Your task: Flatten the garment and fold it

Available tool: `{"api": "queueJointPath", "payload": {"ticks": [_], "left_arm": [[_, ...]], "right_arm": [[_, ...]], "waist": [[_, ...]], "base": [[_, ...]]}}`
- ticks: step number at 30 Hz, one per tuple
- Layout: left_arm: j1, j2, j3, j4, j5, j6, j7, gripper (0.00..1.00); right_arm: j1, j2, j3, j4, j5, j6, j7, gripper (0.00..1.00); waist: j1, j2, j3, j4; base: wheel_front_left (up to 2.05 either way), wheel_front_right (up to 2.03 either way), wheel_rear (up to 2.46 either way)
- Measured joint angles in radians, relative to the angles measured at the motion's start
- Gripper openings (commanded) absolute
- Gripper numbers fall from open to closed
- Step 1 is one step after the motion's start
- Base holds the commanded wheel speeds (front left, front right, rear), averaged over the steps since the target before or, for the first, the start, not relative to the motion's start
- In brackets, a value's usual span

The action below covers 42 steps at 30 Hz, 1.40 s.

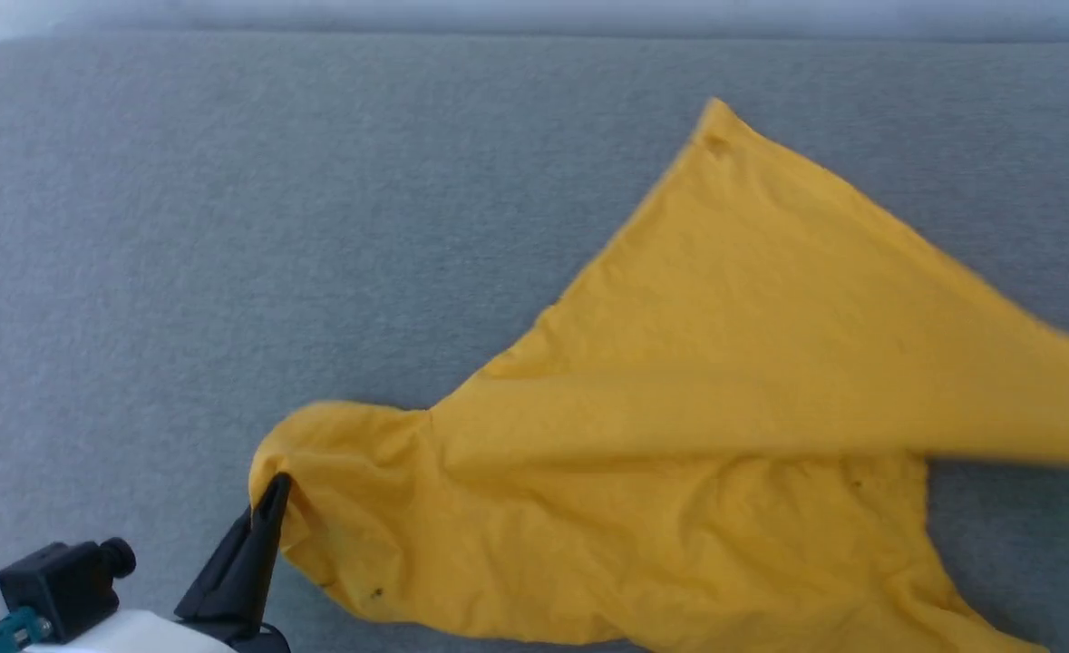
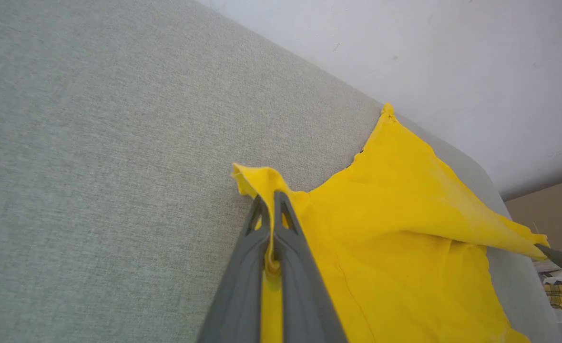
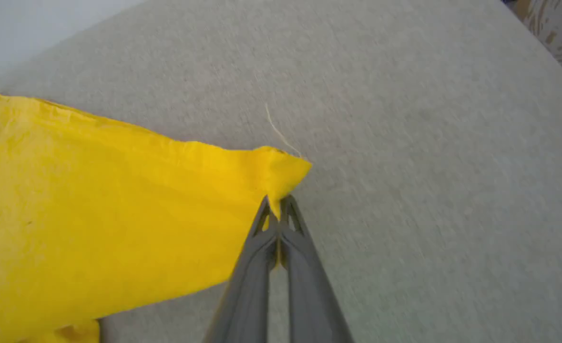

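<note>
left gripper (image 1: pixel 273 494): fingers clamped shut on a bunched corner of the tee, down low on the left
garment (image 1: pixel 697 390): yellow, laid rumpled on the grey padded surface (image 1: pixel 226 227), one fold stretched out rightwards
right gripper (image 3: pixel 278 204): fingers pinched together on the far right corner

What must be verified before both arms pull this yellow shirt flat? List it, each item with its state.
1. Left tool shut on the garment edge: ok.
2. Right tool shut on a corner of the garment: ok.
3. Garment lying flat: not ok; a wide flap crosses the body, and creases gather near the left tool.
4. Far corner resting on the grey surface: ok.
5. Which face is up: cannot tell; plain yellow shows.
</note>
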State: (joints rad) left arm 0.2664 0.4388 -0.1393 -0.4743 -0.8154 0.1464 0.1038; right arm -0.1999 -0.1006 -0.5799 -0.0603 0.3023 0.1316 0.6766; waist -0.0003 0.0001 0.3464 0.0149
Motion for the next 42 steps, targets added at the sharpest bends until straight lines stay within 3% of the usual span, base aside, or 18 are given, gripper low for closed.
{"api": "queueJointPath", "payload": {"ticks": [5,8,12,13,14,16,19,23,27,30,35,42], "left_arm": [[0.019,-0.003,-0.016,0.004,0.0,0.004,0.004,0.0],[0.028,-0.003,-0.017,0.004,-0.002,0.006,0.01,0.0],[0.045,-0.003,-0.018,0.003,-0.002,0.014,0.012,0.0],[0.045,-0.002,-0.019,0.003,-0.002,0.014,0.015,0.0],[0.045,-0.001,-0.021,0.002,-0.002,0.014,0.02,0.0],[0.045,0.0,-0.026,0.0,-0.002,0.018,0.024,0.0],[0.045,0.002,-0.031,-0.007,-0.001,0.023,0.033,0.0],[0.044,0.005,-0.041,-0.021,0.005,0.023,0.038,0.0],[0.037,0.004,-0.054,-0.026,0.008,0.023,0.038,0.0],[0.016,0.002,-0.063,-0.025,0.016,0.022,0.038,0.0],[-0.04,0.001,-0.081,-0.019,0.021,0.009,0.043,0.0],[-0.096,-0.007,-0.113,-0.006,0.026,-0.008,0.047,0.0]], "right_arm": [[0.286,0.046,-0.082,-0.061,0.094,0.0,0.009,0.0],[0.384,0.046,-0.094,-0.006,0.19,0.0,-0.031,0.0],[0.44,0.049,-0.043,0.098,0.229,0.0,-0.133,0.0],[0.439,0.05,-0.029,0.117,0.235,0.0,-0.161,0.27],[0.439,0.049,-0.006,0.121,0.231,0.0,-0.182,1.0],[0.427,0.053,0.017,0.114,0.224,0.0,-0.217,1.0],[0.405,0.053,0.053,0.005,0.181,0.0,-0.22,1.0],[0.35,0.04,0.069,-0.202,0.139,0.0,-0.133,1.0],[0.24,-0.03,0.115,-0.313,0.102,0.0,-0.044,1.0],[0.152,-0.084,0.179,-0.285,0.08,0.0,-0.015,1.0],[-0.007,-0.156,0.306,-0.126,0.032,0.0,-0.008,1.0],[-0.162,-0.197,0.439,0.07,-0.008,0.0,0.011,1.0]], "waist": [[0.0,0.0,-0.046,-0.075],[0.0,0.0,-0.063,-0.108],[0.0001,0.0,-0.086,-0.148],[0.0003,0.0,-0.093,-0.155],[0.0003,-0.0001,-0.101,-0.16],[0.0001,0.0,-0.118,-0.169],[0.0002,0.0,-0.138,-0.179],[0.0002,0.0,-0.145,-0.175],[0.0003,0.0,-0.131,-0.159],[0.0003,0.0,-0.108,-0.141],[0.0005,0.0,-0.055,-0.099],[0.0005,0.0,0.014,-0.029]], "base": [[0.0,0.0,0.0],[0.0,0.0,0.0],[0.0,0.0,0.0],[0.0,0.0,0.0],[0.0,0.0,0.0],[0.0,0.0,0.0],[0.0,0.0,0.0],[0.0,0.0,0.0],[0.0,0.0,0.0],[0.0,0.0,0.0],[0.0,0.0,0.0],[0.0,0.0,0.0]]}}
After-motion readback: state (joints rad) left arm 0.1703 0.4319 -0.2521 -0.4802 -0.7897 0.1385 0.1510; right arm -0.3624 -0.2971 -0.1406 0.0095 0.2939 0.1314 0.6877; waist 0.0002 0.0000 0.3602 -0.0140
